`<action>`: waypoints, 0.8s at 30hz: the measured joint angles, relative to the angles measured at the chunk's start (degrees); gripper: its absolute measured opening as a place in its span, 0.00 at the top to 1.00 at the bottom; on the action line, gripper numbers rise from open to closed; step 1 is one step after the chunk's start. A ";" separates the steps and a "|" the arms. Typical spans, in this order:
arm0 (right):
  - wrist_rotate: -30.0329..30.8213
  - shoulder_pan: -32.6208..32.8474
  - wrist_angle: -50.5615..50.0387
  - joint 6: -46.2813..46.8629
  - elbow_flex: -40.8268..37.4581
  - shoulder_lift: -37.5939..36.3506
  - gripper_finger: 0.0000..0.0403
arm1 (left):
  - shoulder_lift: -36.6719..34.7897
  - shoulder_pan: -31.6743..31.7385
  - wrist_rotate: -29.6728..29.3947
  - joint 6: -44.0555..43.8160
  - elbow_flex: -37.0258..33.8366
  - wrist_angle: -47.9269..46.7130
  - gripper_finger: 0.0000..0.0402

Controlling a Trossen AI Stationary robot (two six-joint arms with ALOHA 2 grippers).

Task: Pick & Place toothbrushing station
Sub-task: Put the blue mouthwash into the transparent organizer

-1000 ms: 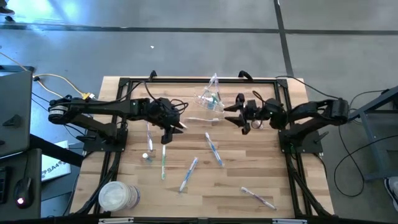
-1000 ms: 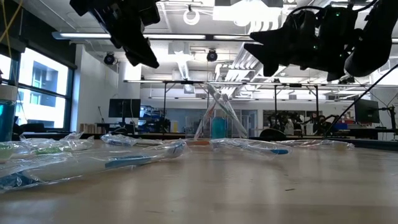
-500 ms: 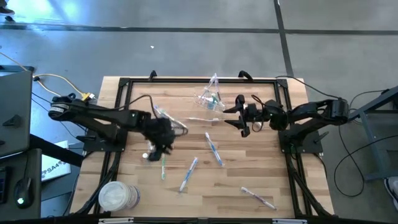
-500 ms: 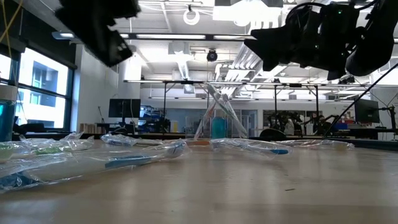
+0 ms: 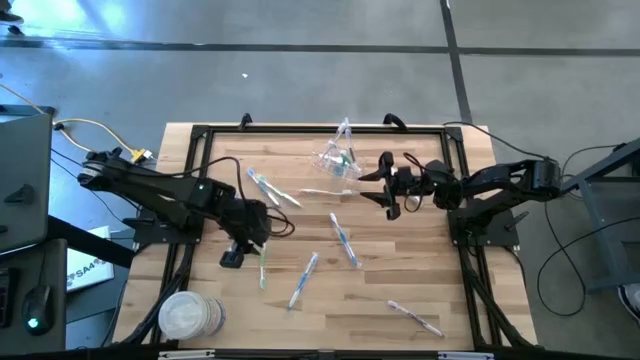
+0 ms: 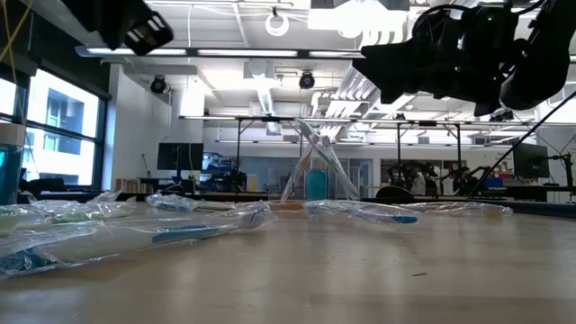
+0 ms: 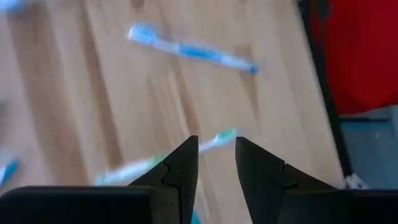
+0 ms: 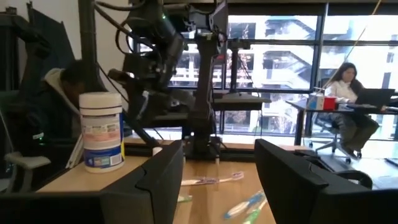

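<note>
Left end effector (image 5: 233,258) moved over green toothbrush (image 7: 219,138), fingers parted

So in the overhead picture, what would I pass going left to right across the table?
White-lidded plastic tub → left gripper → green toothbrush → clear plastic cup → right gripper → pink toothbrush.

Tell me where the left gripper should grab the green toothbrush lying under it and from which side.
Grip the green toothbrush at mid-handle, coming straight down from above. It lies flat on the table with bare wood on both sides, so the fingers should straddle the slim handle across its width. The left gripper is open above it; the right gripper waits by the clear cup.
</note>
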 joint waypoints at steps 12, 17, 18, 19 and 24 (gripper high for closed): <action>0.25 0.08 -1.90 1.74 0.00 0.02 0.53 | 0.24 -7.33 -6.59 -16.62 1.22 -15.94 0.74; 0.53 1.21 -1.88 1.65 0.00 0.02 0.53 | 0.24 -9.53 -7.86 -16.66 1.20 -15.27 0.74; 0.52 1.42 -1.85 1.63 0.00 0.02 0.53 | 0.24 -9.97 -8.23 -16.53 1.20 -15.04 0.74; 0.51 1.51 -1.72 1.58 0.00 0.02 0.53 | 0.24 -10.32 -8.70 -16.34 1.20 -14.82 0.74; 0.53 1.36 -1.58 1.18 0.00 0.02 0.53 | 0.24 -10.56 -7.10 -17.09 1.20 -14.51 0.73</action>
